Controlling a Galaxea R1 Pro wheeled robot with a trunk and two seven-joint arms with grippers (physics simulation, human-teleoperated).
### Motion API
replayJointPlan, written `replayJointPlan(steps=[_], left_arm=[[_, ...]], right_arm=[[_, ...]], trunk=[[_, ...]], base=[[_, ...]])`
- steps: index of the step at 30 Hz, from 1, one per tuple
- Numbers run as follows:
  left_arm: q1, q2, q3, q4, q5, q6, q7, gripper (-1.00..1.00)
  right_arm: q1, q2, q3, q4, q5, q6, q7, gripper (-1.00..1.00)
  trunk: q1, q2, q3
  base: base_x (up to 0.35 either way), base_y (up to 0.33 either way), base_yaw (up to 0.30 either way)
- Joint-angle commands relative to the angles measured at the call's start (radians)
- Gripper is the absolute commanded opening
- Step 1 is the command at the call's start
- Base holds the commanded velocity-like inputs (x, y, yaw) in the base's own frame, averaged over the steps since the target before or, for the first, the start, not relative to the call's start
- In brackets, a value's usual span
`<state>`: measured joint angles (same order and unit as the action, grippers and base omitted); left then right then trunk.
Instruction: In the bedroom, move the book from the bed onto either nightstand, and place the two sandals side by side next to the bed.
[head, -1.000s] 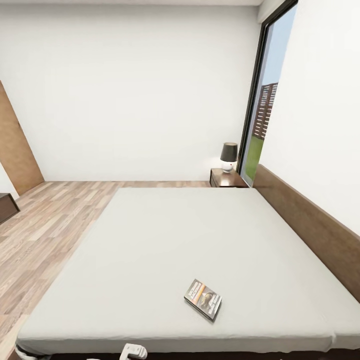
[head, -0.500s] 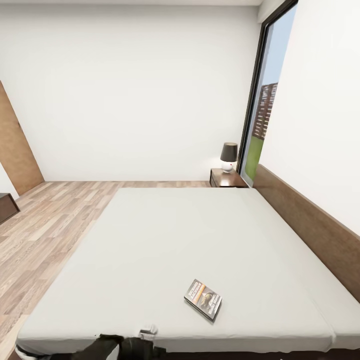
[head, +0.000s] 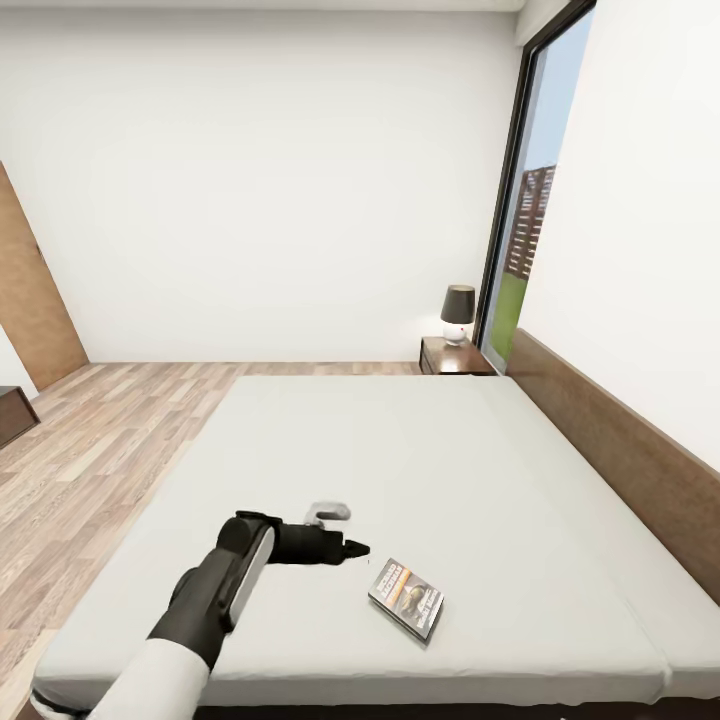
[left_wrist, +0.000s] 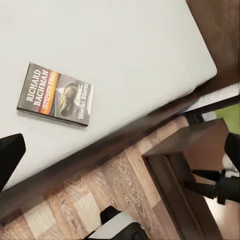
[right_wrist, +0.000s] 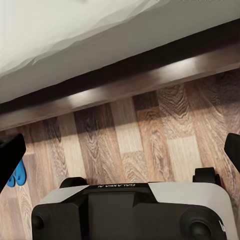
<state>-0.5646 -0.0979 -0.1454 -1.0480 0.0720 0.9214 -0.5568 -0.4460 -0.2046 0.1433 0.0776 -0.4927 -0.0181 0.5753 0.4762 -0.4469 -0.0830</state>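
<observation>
The left arm reaches out over the bed (head: 420, 470), high above the pale mattress. Its left tool (head: 352, 548) hangs well above the book (head: 406, 597) and points past it, not touching. In the head view the tool's dark tips look close together, but in the left wrist view its two fingers (left_wrist: 9, 155) sit far out at the sides with a wide gap between them, so the left tool is open and holds nothing.

The book lies flat on the mattress, near the front edge of the bed and a bit to the right. The left wrist view shows its cover with white letters and an orange stripe.

A nightstand (head: 455, 358) stands at the far corner of the bed, next to the headboard (head: 630, 455). A lamp (head: 458, 312) with a dark shade sits on it. A tall window (head: 520, 210) is just behind.

In the right wrist view, the right tool (right_wrist: 120, 150) is high above the wood floor (right_wrist: 150, 135) by the bed frame. Its fingers are wide apart and hold nothing. A small bit of blue shows on the floor at the edge, most likely the sandals (right_wrist: 16, 175), but too little shows to be sure.
</observation>
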Motion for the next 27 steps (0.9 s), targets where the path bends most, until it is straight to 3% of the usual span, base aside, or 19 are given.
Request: replayJointPlan(steps=[1, 6, 10, 11, 12, 13, 16, 18, 19, 27], left_arm=[[-0.028, -0.003, 0.001, -0.017, 0.007, 0.024, 0.004, 1.0], [-0.135, -0.026, 0.01, -0.02, 0.009, 0.049, 0.018, 1.0], [-0.171, -0.037, 0.066, -0.016, 0.009, 0.051, 0.023, 1.0], [-0.179, -0.04, 0.145, -0.012, 0.009, 0.045, 0.044, 1.0], [-0.181, -0.04, 0.176, -0.01, 0.008, 0.041, 0.054, 1.0], [-0.183, -0.041, 0.237, 0.0, 0.008, 0.028, 0.078, 1.0], [-0.186, -0.041, 0.331, 0.074, 0.008, -0.043, 0.136, 1.0], [-0.186, -0.041, 0.353, 0.144, 0.007, -0.094, 0.17, 1.0], [-0.187, -0.041, 0.371, 0.264, 0.006, -0.172, 0.243, 1.0], [-0.187, -0.043, 0.374, 0.3, 0.006, -0.194, 0.267, 1.0]], right_arm=[[-0.002, 0.0, 0.009, 0.004, -0.01, -0.002, 0.006, 1.0], [-0.002, 0.0, 0.009, 0.004, -0.01, -0.002, 0.007, 1.0], [-0.002, 0.0, 0.008, 0.004, -0.01, -0.002, 0.008, 1.0], [-0.002, 0.0, 0.008, 0.004, -0.01, -0.002, 0.008, 1.0], [-0.002, 0.0, 0.008, 0.004, -0.01, -0.002, 0.008, 1.0], [-0.002, -0.001, 0.008, 0.004, -0.011, -0.002, 0.008, 1.0], [-0.002, -0.001, 0.008, 0.004, -0.012, -0.002, 0.008, 1.0], [-0.002, -0.001, 0.008, 0.004, -0.012, -0.002, 0.008, 1.0], [-0.002, -0.001, 0.008, 0.004, -0.013, -0.002, 0.008, 1.0], [-0.002, -0.001, 0.008, 0.004, -0.012, -0.002, 0.008, 1.0]], trunk=[[0.001, -0.002, -0.002], [0.001, -0.002, -0.002], [0.001, -0.002, -0.002], [0.001, -0.002, -0.002], [0.001, -0.002, -0.002], [0.001, -0.002, -0.002], [0.001, -0.002, -0.003], [0.001, -0.002, -0.004], [0.001, -0.002, -0.005], [0.001, -0.002, -0.017]], base=[[0.0, 0.0, 0.0], [0.0, 0.0, 0.0], [0.0, 0.0, 0.0], [0.0, 0.0, 0.0], [0.0, 0.0, 0.0], [0.0, 0.0, 0.0], [0.0, 0.0, 0.0], [0.0, 0.0, 0.0], [0.0, 0.0, 0.0], [0.0, 0.0, 0.0]])
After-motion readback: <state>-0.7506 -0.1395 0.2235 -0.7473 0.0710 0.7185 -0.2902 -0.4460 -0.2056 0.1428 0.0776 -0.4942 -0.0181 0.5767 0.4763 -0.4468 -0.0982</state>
